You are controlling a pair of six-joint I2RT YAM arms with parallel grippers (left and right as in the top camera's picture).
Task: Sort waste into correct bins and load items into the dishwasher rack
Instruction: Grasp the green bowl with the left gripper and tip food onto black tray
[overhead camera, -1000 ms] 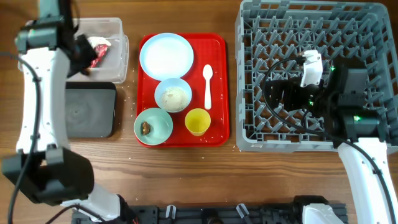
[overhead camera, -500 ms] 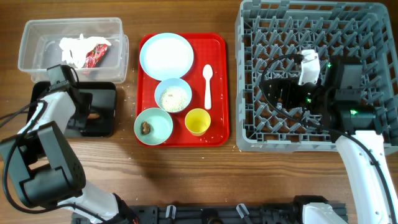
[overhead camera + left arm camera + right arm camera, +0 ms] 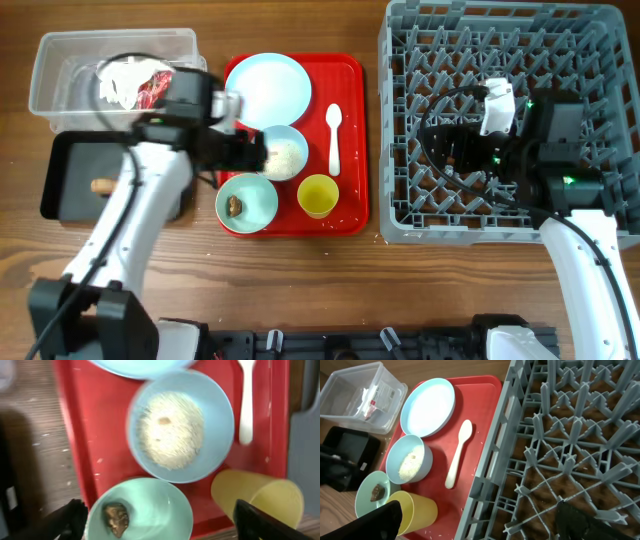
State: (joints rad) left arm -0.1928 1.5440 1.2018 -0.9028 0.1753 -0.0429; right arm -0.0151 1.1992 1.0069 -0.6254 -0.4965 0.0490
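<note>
Just nearer me than my left claw (image 3: 160, 510), jaws spread wide and gripping nothing: green bowl (image 3: 145, 510) with one brown scrap (image 3: 115, 517) inside. Yellow cup (image 3: 260, 495) just to its right. Next out, blue bowl (image 3: 180, 430) holding pale crumbs, close beside the green one. White spoon (image 3: 245, 405) lies to that bowl's right. All sit on the red tray (image 3: 75, 435); the plate (image 3: 140, 365) is farthest, only its rim in the wrist view.

My right claw (image 3: 477, 507), also wide open, hangs over the grey rack (image 3: 580, 435) near its left wall. Rack compartments below it show bare tines.

Far left of the tabletop (image 3: 300, 280): black bin (image 3: 70, 180) with a small brown piece (image 3: 103, 185) in it. Behind it, clear bin (image 3: 60, 70) holding crumpled paper (image 3: 125, 78) and a red wrapper (image 3: 155, 85).
</note>
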